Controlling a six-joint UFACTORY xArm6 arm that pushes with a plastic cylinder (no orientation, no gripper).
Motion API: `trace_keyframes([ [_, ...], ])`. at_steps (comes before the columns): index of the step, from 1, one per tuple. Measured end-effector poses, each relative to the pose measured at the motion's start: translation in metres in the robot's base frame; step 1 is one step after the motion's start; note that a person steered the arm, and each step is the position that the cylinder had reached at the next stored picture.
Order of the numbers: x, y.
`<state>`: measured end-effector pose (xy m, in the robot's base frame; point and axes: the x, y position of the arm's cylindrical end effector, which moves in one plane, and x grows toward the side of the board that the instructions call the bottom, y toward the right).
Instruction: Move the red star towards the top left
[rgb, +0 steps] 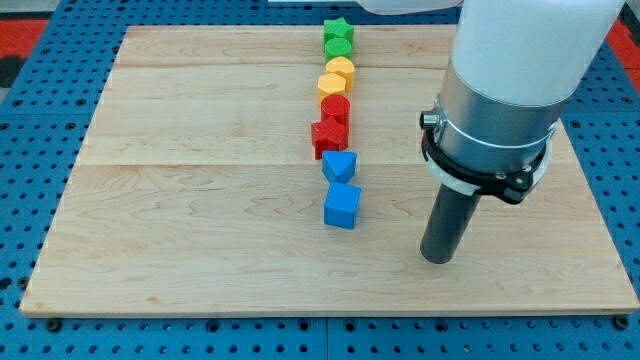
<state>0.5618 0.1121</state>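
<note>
The arm (520, 60) is cut off by the view's top edge, hiding the board's (200, 200) far right corner.

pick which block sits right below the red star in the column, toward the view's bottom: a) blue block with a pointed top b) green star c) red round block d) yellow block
a: the red star has the blue block with a pointed top directly under it, while my tip stands off to the view's right of the column, touching no block.
</note>
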Motion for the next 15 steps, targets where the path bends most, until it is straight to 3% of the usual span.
trace_keyframes([
  [2,0.001,0.0],
  [5,-0.063,0.0],
  [9,-0.079,0.01],
  [11,-0.132,0.001],
  [14,-0.149,-0.153],
  [15,-0.165,-0.176],
])
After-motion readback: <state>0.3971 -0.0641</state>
